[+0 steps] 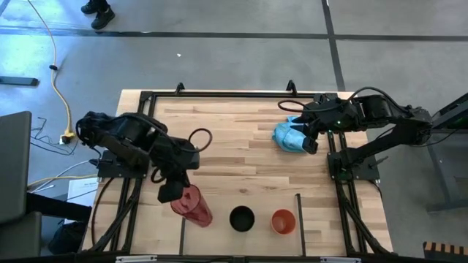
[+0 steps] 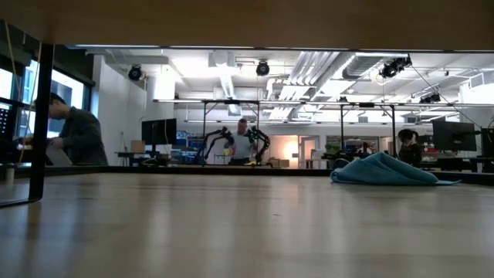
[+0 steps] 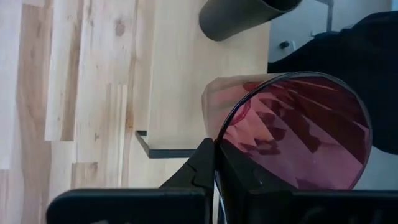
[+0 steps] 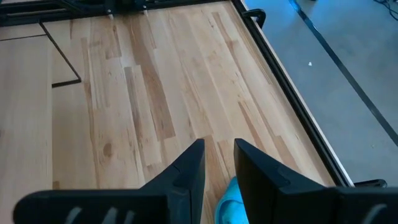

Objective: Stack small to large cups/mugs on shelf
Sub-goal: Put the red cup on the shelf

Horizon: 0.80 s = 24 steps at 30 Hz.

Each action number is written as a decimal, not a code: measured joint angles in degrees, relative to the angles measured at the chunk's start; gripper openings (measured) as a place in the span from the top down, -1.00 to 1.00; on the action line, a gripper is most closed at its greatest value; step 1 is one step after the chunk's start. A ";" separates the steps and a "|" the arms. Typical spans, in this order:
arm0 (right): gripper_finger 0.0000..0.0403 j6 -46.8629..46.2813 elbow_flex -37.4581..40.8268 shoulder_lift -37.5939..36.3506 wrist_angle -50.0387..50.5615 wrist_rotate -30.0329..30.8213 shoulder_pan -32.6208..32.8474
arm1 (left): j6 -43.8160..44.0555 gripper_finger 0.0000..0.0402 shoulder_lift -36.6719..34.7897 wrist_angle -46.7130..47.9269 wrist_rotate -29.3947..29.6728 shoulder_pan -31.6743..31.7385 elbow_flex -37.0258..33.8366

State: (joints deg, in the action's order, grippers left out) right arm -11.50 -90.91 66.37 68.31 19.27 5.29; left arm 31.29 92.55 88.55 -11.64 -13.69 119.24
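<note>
Red cup in the grip, two cups already on the shelf

Red-pink and translucent, the red cup (image 1: 193, 206) is pinched at its rim by the left gripper (image 1: 175, 191), whose fingers are clamped on the cup's wall. It hangs tilted at the left end of the shelf (image 1: 219, 230), over the left black bar (image 3: 163, 152), and looks not yet set down. The black cup (image 1: 242, 218) stands upright in the middle bay and the orange cup (image 1: 283, 220) beside it to the right. So two of three seem placed; whether the red one touches the wood I cannot tell. The right gripper (image 4: 219, 163) waits, fingers slightly parted and empty, above the blue cloth (image 1: 289, 136) at the worktop's (image 1: 234, 139) far right.
</note>
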 joint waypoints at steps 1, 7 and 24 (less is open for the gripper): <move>0.61 -0.01 0.00 0.00 0.00 0.00 -0.01 | 0.02 1.00 0.33 0.00 0.27 0.01 0.01; 0.61 0.01 0.00 0.00 0.06 -0.23 0.01 | 0.19 1.00 2.44 0.56 0.29 -0.03 -0.02; 0.61 0.04 0.00 -0.02 0.87 -0.22 0.01 | 2.22 1.00 4.27 -0.17 0.37 -2.57 -0.02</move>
State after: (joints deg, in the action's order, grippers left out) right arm -11.46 -90.91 66.35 69.19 19.05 5.30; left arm 33.51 96.82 88.38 -11.27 -16.26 119.22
